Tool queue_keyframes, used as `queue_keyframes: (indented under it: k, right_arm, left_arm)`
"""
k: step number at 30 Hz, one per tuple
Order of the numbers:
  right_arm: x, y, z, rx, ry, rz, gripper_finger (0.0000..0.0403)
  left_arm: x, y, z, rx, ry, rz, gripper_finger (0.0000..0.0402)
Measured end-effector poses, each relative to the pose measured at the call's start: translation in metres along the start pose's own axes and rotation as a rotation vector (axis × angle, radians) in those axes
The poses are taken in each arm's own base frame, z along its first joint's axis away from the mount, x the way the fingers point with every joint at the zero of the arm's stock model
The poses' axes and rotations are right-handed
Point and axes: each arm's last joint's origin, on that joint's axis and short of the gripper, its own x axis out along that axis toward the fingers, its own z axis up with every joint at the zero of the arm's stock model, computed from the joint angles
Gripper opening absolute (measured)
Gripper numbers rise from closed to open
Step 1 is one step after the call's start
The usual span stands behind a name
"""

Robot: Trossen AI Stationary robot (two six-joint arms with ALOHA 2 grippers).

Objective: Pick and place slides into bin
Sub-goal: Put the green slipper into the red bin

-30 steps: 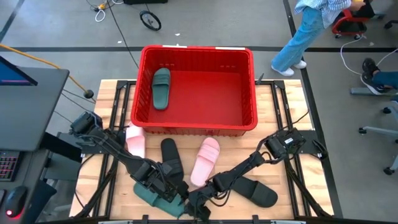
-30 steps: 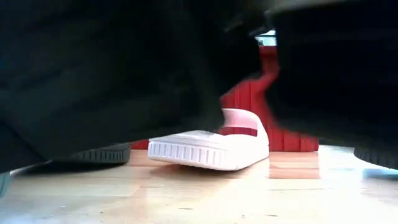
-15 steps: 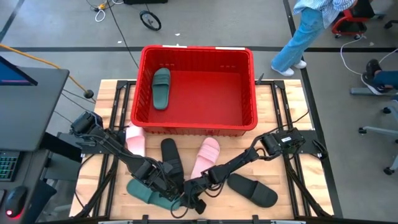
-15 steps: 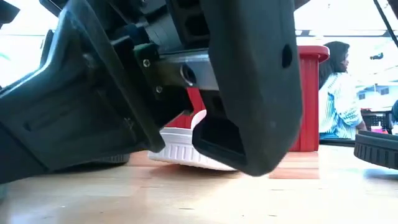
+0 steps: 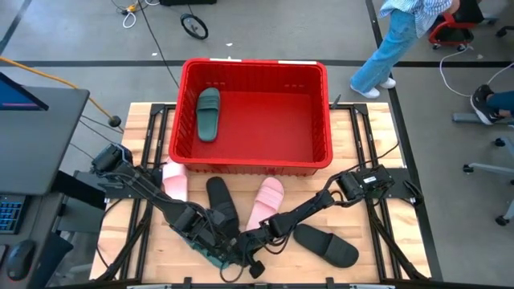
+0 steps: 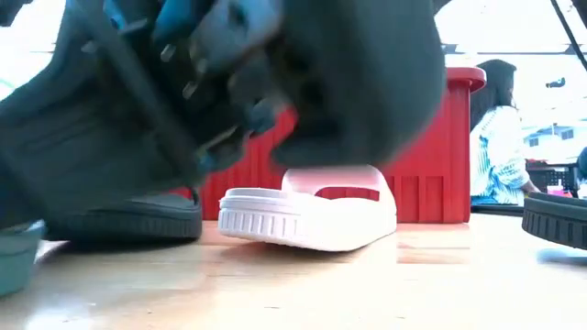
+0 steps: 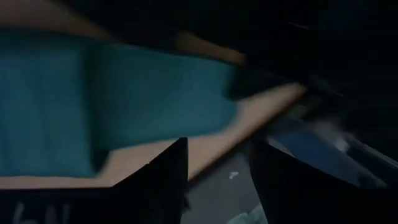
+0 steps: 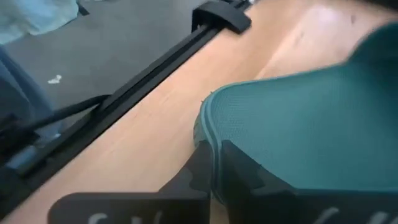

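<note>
Clamping the edge of a green slide [image 8: 298, 124], the right gripper [image 8: 214, 177] sits low at the counter's [image 5: 377, 233] near edge, its two fingers pinched onto the sole's rim. The left gripper [image 5: 218, 250] is right beside it, over the same slide [image 5: 210, 255], which shows only as a sliver under the two arms; the left wrist view shows its fingers [image 7: 163, 180] apart, with green foam [image 7: 112, 106] beyond them, so it looks released. Just past the grippers, a black slide [image 5: 222, 204] and a pink slide [image 5: 265, 206] lie side by side on the counter in front of the bin [image 5: 250, 167]. A second pink slide [image 5: 174, 183] lies by the bin's near left corner, and a second black slide [image 5: 326, 245] lies under the right arm, apart from the rest. The bin stands at the far side of the counter with one green slide [image 5: 208, 113] in its left end. Beyond the counter a person [image 5: 401, 40] stands on the floor.
</note>
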Motion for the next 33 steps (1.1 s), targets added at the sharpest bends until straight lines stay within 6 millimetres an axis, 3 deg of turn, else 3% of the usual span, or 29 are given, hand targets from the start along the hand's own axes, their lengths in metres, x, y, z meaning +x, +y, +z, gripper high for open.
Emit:
queue_keyframes:
  k: [4, 8, 15, 19, 23, 26, 33]
  right_arm:
    - [-0.015, 0.006, 0.017, 0.094, -0.012, 0.009, 0.0012]
    - [-0.052, 0.012, 0.054, 0.099, -0.064, 0.008, 0.0011]
    - [-0.167, 0.03, 0.127, 0.171, -0.158, 0.036, 0.0009]
    - [-0.242, 0.037, 0.147, 0.105, -0.159, -0.188, 0.0009]
    - [-0.291, 0.027, 0.148, 0.047, -0.108, -0.471, 0.0008]
    - [-0.319, 0.011, 0.153, 0.028, -0.143, -0.591, 0.0007]
    - [-0.343, -0.048, 0.146, -0.034, -0.105, -0.738, 0.0007]
  left_arm:
    - [-0.036, -0.028, 0.002, 0.107, -0.053, -0.116, 0.0172]
    - [-0.09, -0.053, 0.002, 0.212, -0.178, -0.228, 0.0172]
    - [-0.21, -0.076, -0.004, 0.411, -0.507, -0.48, 0.0172]
    - [-0.273, -0.073, -0.006, 0.523, -0.783, -0.579, 0.0172]
    - [-0.303, -0.065, -0.002, 0.538, -1.039, -0.623, 0.0172]
    - [-0.318, -0.059, 0.003, 0.549, -1.112, -0.626, 0.0172]
    - [-0.318, -0.058, 0.023, 0.526, -1.162, -0.566, 0.0172]
